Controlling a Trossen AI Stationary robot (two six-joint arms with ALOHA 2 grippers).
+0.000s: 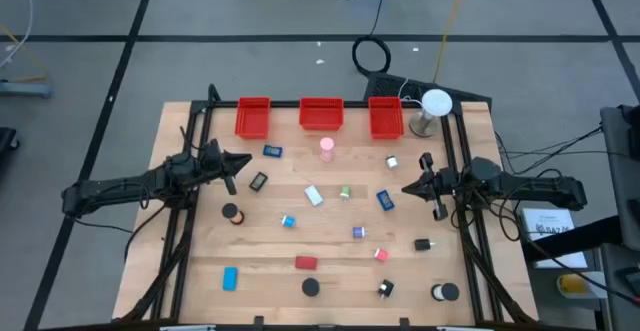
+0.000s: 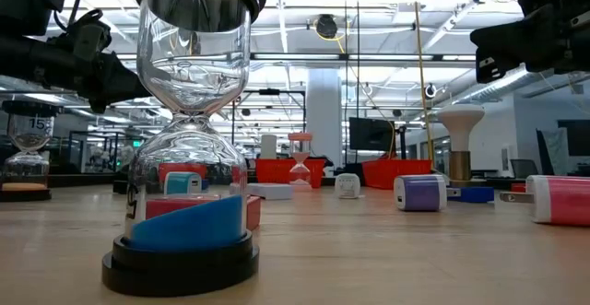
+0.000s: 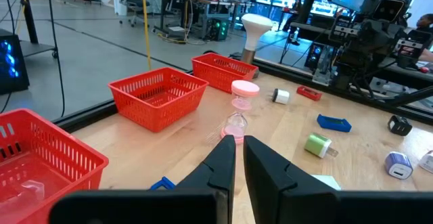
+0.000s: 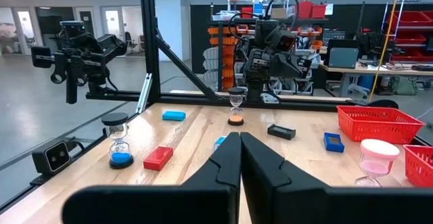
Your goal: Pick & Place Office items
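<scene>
The office items lie scattered over the wooden table (image 1: 200,241): a pink hourglass (image 1: 327,149), a blue-sand hourglass (image 2: 189,158), an orange-sand hourglass (image 4: 235,107), a red block (image 1: 305,263), a blue block (image 1: 230,278), a green bit (image 3: 316,145), a purple bit (image 1: 358,233) and several more. Each stands or lies on the tabletop. My left gripper (image 1: 243,161) hovers shut over the table's left part, pointing toward the pink hourglass (image 3: 240,109). My right gripper (image 1: 407,188) hovers shut over the right part, pointing left. Neither holds anything.
Three red bins (image 1: 254,117), (image 1: 321,114), (image 1: 386,117) stand in a row along the far edge. A white round lamp (image 1: 434,106) stands at the far right corner. Black frame rails (image 1: 180,221) run along both sides of the table.
</scene>
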